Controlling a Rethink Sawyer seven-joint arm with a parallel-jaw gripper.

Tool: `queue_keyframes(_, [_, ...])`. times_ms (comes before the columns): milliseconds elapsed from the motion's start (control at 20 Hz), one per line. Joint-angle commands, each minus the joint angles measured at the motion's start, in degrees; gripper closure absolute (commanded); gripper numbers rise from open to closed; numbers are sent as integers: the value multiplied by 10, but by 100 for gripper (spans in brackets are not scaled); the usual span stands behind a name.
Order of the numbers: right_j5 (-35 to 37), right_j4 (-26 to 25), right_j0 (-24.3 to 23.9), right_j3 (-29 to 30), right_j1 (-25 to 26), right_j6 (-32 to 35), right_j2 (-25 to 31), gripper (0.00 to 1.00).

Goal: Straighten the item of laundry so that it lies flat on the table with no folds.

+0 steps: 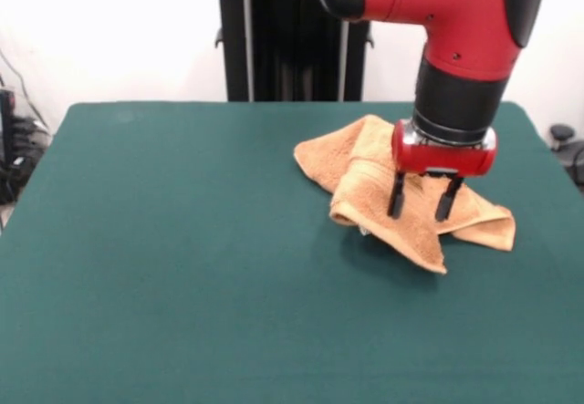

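Note:
An orange-tan towel [379, 181] lies crumpled and folded over itself on the right half of the dark green table [182, 258]. One thick fold runs down toward the front, with a corner sticking out at the right. My gripper [422, 210] hangs from the red arm directly over the towel's middle. Its two black fingers [396, 196] are spread apart and point down, with the tips just above or touching the cloth. Nothing is held between them.
A black pedestal [292, 48] stands behind the table's far edge. Cables and dark gear show off the table at the left edge [14, 149], and a small dark object sits off the right edge [564, 139].

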Motion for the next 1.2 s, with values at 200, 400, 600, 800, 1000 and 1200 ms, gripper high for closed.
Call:
queue_keyframes(200, [-61, 0, 31, 86, -4, 114, 8, 0])
queue_keyframes(400, [-82, 4, 23, 93, 4, 109, 19, 0])
queue_keyframes(600, [-103, 2, 25, 97, 13, 109, 19, 0])
queue_keyframes(800, [-69, -1, 48, 78, 22, 106, -9, 100])
queue_keyframes(1000, [-13, 9, 52, 69, 29, 101, -12, 100])
queue_keyframes(1200, [16, 19, 45, 64, 35, 91, -4, 100])
